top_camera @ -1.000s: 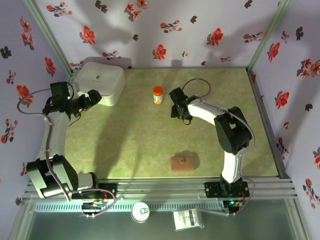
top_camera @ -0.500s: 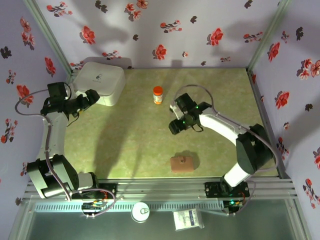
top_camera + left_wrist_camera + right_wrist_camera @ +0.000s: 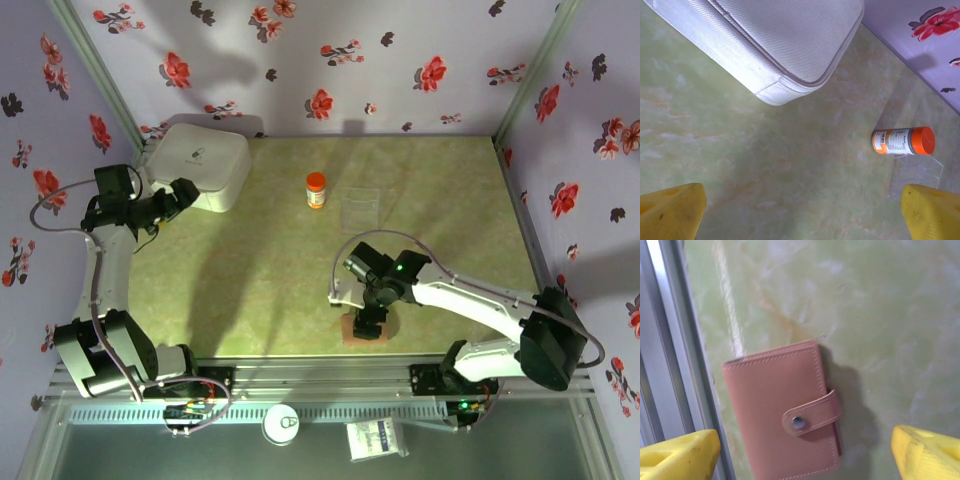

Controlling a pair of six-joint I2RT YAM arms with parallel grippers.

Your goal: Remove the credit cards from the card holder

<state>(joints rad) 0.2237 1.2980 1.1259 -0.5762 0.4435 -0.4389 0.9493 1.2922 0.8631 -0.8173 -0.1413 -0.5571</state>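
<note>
The card holder (image 3: 782, 415) is a reddish-brown wallet lying flat and closed, its strap snapped shut, close to the table's near edge (image 3: 351, 334). The credit cards are hidden; none shows outside the closed holder. My right gripper (image 3: 801, 454) hovers directly over the holder with its yellow fingertips (image 3: 677, 455) spread wide on either side of it, open and not touching it. In the top view the right gripper (image 3: 368, 318) covers part of the holder. My left gripper (image 3: 801, 212) is open above bare table, beside the white case (image 3: 765, 45), and sits at the far left in the top view (image 3: 185, 195).
A white zip case (image 3: 200, 165) sits at the back left. An orange-capped bottle (image 3: 316, 188) stands at the back middle, with a clear plastic box (image 3: 360, 208) to its right. The metal rail (image 3: 670, 340) of the table's near edge runs just beside the card holder.
The right arm has swung from the far middle of the table down to the near edge over the card holder, its jaws widening. The clear box is now uncovered. The left arm has stayed put.
</note>
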